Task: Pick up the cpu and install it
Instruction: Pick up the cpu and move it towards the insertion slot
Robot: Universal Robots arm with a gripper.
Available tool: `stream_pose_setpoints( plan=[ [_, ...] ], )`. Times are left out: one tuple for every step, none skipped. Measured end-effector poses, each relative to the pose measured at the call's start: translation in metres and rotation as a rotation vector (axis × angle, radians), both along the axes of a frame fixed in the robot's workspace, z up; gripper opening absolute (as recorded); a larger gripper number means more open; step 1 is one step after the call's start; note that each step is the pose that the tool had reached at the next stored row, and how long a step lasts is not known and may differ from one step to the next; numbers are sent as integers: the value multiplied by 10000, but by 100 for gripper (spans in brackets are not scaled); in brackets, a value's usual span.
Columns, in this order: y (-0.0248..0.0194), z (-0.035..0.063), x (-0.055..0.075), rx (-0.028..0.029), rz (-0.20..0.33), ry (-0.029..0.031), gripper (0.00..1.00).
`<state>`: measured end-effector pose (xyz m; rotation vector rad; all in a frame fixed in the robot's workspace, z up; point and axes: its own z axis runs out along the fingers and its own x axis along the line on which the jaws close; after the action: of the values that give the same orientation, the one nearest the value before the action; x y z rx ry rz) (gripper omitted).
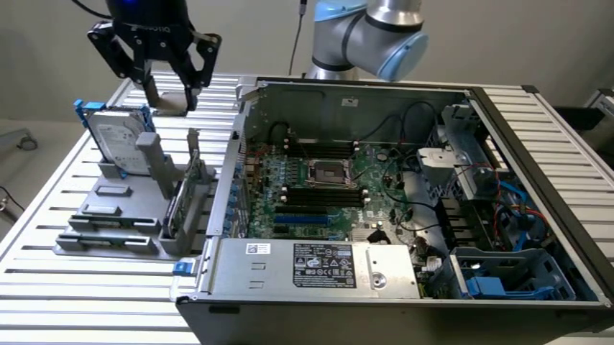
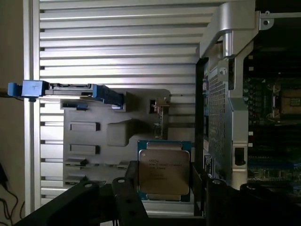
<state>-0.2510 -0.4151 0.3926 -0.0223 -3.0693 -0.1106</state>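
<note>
while the gripper (image 1: 172, 95) hangs above the far corner of the table (image 1: 57, 284), at the exterior view's left, its jaws stand wide and are closed on the cpu (image 1: 175, 105), held clear above the grey fixture (image 1: 115, 215). in the wrist view the cpu lies flat between the black fingers (image 2: 124, 197), printed lid toward the camera. a hard drive (image 1: 120, 140) stands upright in the fixture. the open case (image 1: 537, 144) lies at the exterior view's right, its socket (image 1: 331, 172) near the board's middle.

My work surface: silver slatted metal table (image 1: 57, 287). Directly on it: one flat-based grey parts fixture (image 1: 106, 241), toward the exterior view's left; one open black-and-silver metal computer case (image 1: 364, 97), just beside it.
</note>
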Motion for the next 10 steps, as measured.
stream_pose_setpoints(
  plan=[
    [0,21,44,-1,-1,10,54],
    [0,33,89,-3,-2,18,54],
    [0,36,134,-3,-1,20,54],
    [0,36,179,-2,0,22,54],
    [0,36,224,-2,-1,23,54],
    [0,36,269,-2,-2,25,54],
    [0,36,314,-2,-2,25,54],
    [0,35,363,-2,0,25,54],
    [1,33,408,-2,0,26,54],
    [2,30,453,-3,-2,27,54]
  ],
)
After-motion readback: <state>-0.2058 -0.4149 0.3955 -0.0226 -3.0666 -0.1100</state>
